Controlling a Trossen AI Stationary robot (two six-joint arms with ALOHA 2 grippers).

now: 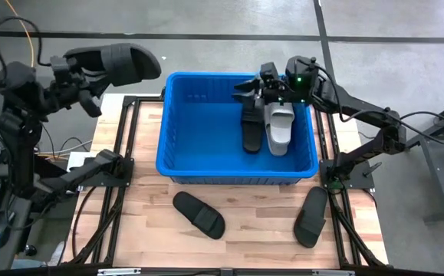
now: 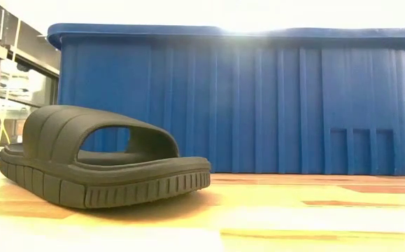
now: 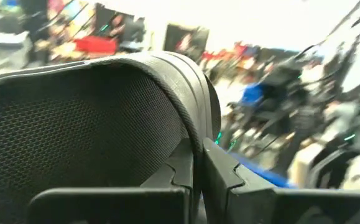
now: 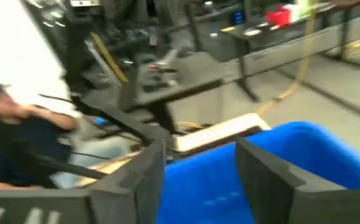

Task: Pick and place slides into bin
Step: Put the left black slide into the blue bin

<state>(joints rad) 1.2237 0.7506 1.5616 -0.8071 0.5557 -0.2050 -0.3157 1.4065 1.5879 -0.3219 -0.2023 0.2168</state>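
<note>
My left gripper point(image 1: 83, 80) is raised beyond the table's far left corner, shut on a black slide point(image 1: 122, 61) that fills the left wrist view point(image 3: 86, 124). My right gripper point(image 1: 255, 90) hangs open and empty over the far right part of the blue bin point(image 1: 206, 77); the right wrist view point(image 4: 198, 180) shows its fingers apart above the bin point(image 4: 291, 149). A black slide point(image 1: 251, 126) and a light grey slide point(image 1: 280, 126) lie side by side in the bin. Two more black slides point(image 1: 198, 215) point(image 1: 311, 216) lie on the table in front of the bin. My left gripper pinches the black slide's curved edge point(image 3: 195, 146) between its two fingers point(image 3: 229, 177). It holds the slide by the end away from the bin point(image 1: 95, 73). The slide is lifted clear, lying roughly level and reaching toward the bin.
The bin point(image 2: 237, 98) stands across the far middle of the wooden table point(image 1: 252, 253). The near left slide point(image 2: 97, 164) rests on its sole in front of it. A person point(image 4: 18, 137) sits beyond the table. Cables and stands lie to the left.
</note>
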